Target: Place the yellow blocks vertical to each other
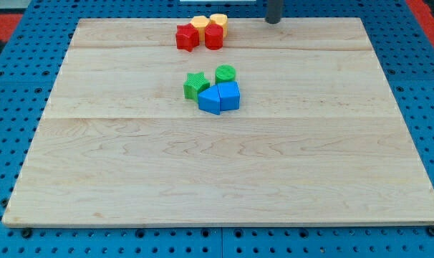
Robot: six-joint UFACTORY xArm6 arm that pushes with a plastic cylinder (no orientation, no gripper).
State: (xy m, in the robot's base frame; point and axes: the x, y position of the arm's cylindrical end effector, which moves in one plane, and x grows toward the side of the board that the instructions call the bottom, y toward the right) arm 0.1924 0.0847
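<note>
Tip (273, 21) at the desk's (217, 172) top edge, bare, holding nothing, right of yellow cylinder (218, 20). Yellow block (200, 24) just left of that cylinder, touching red block (187, 37) and red block (214, 37) below. Green and blue blocks well below.

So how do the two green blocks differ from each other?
The green star block has jagged points; the green round block has a smooth circular top. The star block lies further toward the view's left and bottom, while the round block lies nearer the view's top. Both are the same green and touch the blue blocks. My tip is far from both.
</note>
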